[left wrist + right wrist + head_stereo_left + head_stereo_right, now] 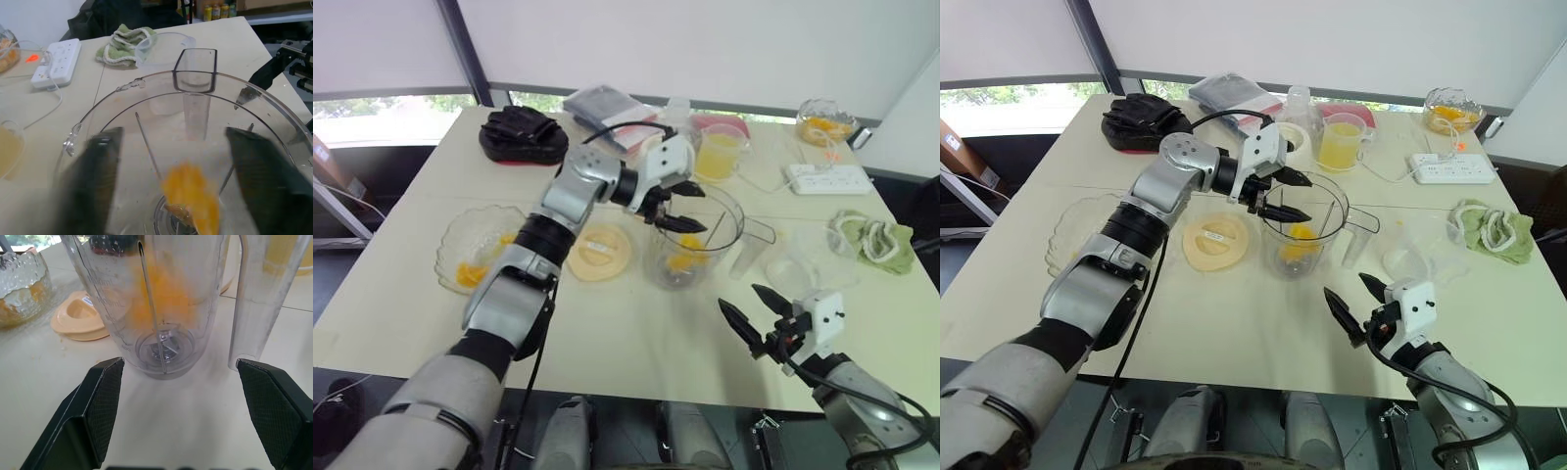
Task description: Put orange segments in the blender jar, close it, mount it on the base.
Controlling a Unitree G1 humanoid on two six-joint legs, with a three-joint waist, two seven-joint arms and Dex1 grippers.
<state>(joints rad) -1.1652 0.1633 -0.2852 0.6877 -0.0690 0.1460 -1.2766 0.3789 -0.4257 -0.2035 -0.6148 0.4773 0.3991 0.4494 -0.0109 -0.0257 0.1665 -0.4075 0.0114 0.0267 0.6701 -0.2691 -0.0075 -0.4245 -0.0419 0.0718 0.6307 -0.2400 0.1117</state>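
The clear blender jar (677, 257) stands upright at the table's middle, handle toward my right. My left gripper (703, 210) hovers over its mouth, open, fingers spread above the rim. In the left wrist view an orange segment (190, 198) shows blurred inside the jar, down near the blades. The cream lid (602, 253) lies flat just left of the jar. A glass bowl (460, 240) with orange segments sits further left. My right gripper (737, 297) is low near the front edge, to the right of the jar, open with nothing in it.
A mug of juice (720, 155) stands behind the jar. A power strip (827, 178), a green cloth (873, 242) and a clear cup (793, 269) lie at the right. Black gloves (522, 134) rest at the back left, another glass bowl (824, 119) at the back right.
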